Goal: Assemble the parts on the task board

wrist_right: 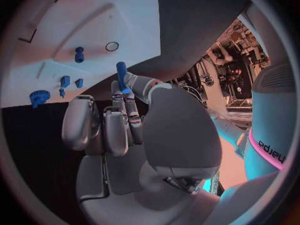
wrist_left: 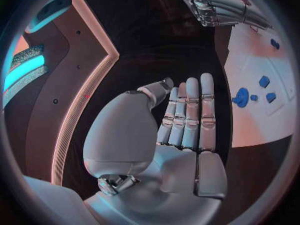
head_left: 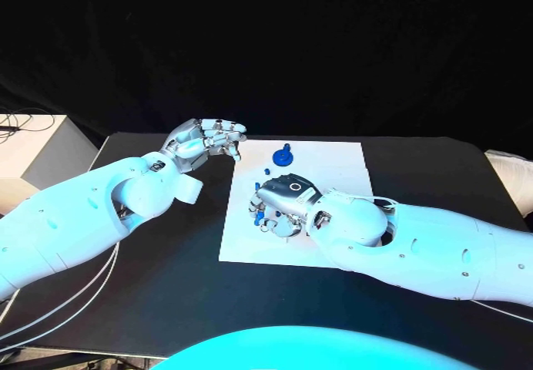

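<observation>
The white task board (head_left: pixel 333 166) lies in the middle of the black table. My right hand (head_left: pixel 280 205) hovers over the board's left half and pinches a long blue peg (wrist_right: pixel 122 75) between thumb and fingertip. A blue gear-shaped knob (head_left: pixel 283 156) stands near the board's far edge, with a small blue piece (head_left: pixel 268 169) beside it. In the right wrist view, a short blue peg (wrist_right: pixel 79 54) stands next to a round hole (wrist_right: pixel 112 46), and small blue blocks (wrist_right: pixel 65 81) lie near the knob (wrist_right: pixel 39 97). My left hand (head_left: pixel 206 140) hangs by the board's far left corner, its fingers (wrist_left: pixel 190 112) partly curled, holding nothing.
A white box (head_left: pixel 33 154) stands off the table's left side. Grey cables (head_left: pixel 50 308) hang past the front left edge. A pale object (head_left: pixel 513 168) sits at the table's right edge. Bare black table (head_left: pixel 166 285) lies in front of the board.
</observation>
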